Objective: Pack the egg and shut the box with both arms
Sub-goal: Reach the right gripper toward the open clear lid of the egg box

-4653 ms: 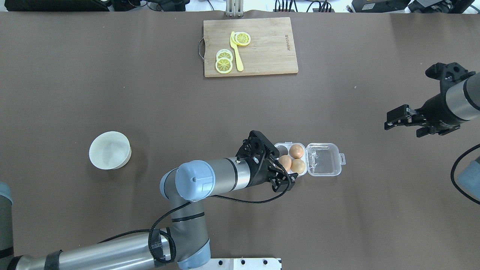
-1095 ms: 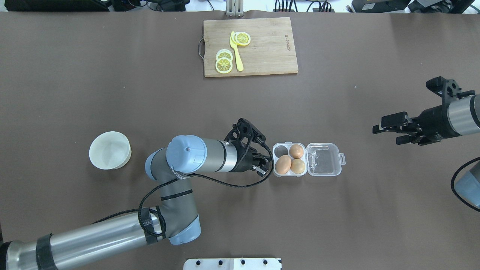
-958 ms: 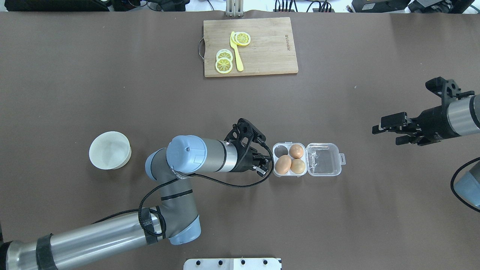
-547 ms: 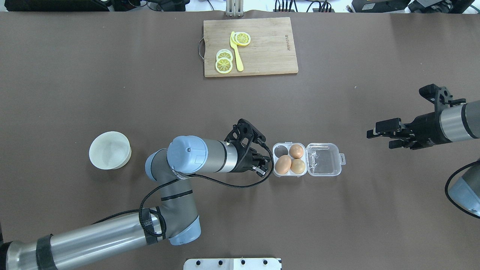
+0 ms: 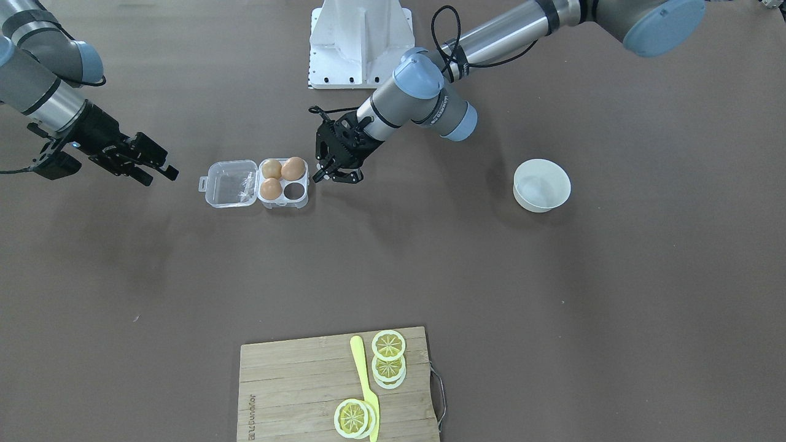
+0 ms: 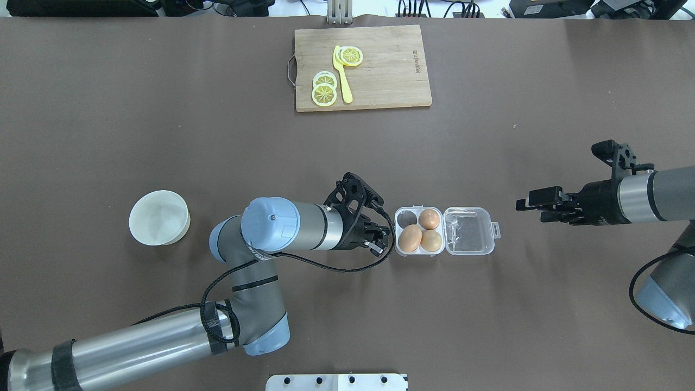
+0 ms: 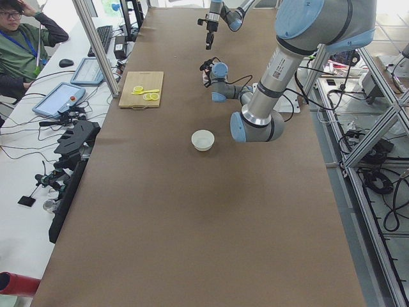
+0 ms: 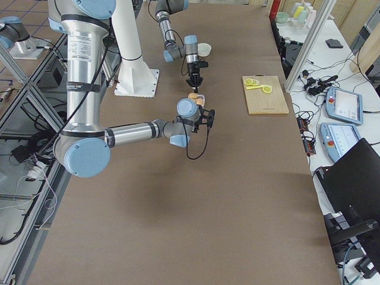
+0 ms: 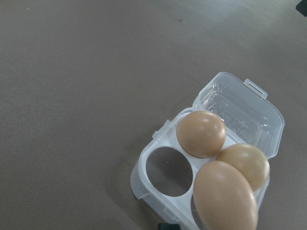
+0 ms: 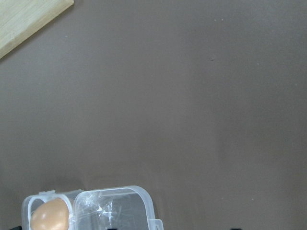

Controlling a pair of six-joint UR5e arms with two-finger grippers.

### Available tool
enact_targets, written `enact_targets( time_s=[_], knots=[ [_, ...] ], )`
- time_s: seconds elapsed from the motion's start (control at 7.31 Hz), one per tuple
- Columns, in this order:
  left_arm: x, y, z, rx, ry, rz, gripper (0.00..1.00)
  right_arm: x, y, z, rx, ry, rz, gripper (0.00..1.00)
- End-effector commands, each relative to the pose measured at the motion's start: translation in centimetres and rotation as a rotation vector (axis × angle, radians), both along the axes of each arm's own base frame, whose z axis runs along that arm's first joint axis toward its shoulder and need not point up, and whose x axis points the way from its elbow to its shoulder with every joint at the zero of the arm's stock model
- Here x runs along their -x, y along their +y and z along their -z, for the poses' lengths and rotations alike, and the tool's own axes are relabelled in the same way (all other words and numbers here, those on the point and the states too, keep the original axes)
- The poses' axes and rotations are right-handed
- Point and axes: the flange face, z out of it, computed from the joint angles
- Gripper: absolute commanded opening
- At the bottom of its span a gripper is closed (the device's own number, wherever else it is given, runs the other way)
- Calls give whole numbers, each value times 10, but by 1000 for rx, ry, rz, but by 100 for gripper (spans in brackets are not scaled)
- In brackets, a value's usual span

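The clear box (image 6: 471, 230) lies open on the table, its lid flat to the right. Three tan-orange eggs sit in its tray: one at the back right (image 6: 429, 219), two in front (image 6: 410, 238) (image 6: 432, 240). The back left cell is empty. My left gripper (image 6: 381, 241) is shut and empty, just left of the tray and apart from it. The left wrist view shows the eggs (image 9: 201, 133) and the lid (image 9: 240, 108) close up. My right gripper (image 6: 529, 205) is open and empty, to the right of the lid's latch tab. The right wrist view shows the lid (image 10: 115, 206).
A white bowl (image 6: 159, 217) stands left of my left arm. A wooden cutting board (image 6: 385, 76) with lemon slices (image 6: 324, 89) and a yellow knife (image 6: 343, 81) lies at the far edge. The robot's base plate (image 6: 336, 382) is at the near edge.
My left gripper has drawn back to the left from over the eggs and then stayed still. My right gripper has moved left and nearer, toward the open lid.
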Motion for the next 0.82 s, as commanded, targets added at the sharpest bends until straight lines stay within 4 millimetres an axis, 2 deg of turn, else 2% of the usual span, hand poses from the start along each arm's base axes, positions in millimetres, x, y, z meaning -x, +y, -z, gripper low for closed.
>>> enact_targets(
  time_s=[0.0, 0.14, 0.41, 0.68],
  knots=[
    [0, 0, 0, 0, -1, 0, 0, 18, 13, -15, -17, -50, -24, 67],
    [0, 0, 0, 0, 0, -1, 0, 25, 18, -14, -13, -61, -29, 66],
    [0, 0, -1, 0, 0, -1, 0, 47, 32, -13, -21, -78, -51, 54],
    [-1, 2, -2, 0, 0, -4, 0, 61, 37, -13, -24, -75, -51, 46]
  ],
)
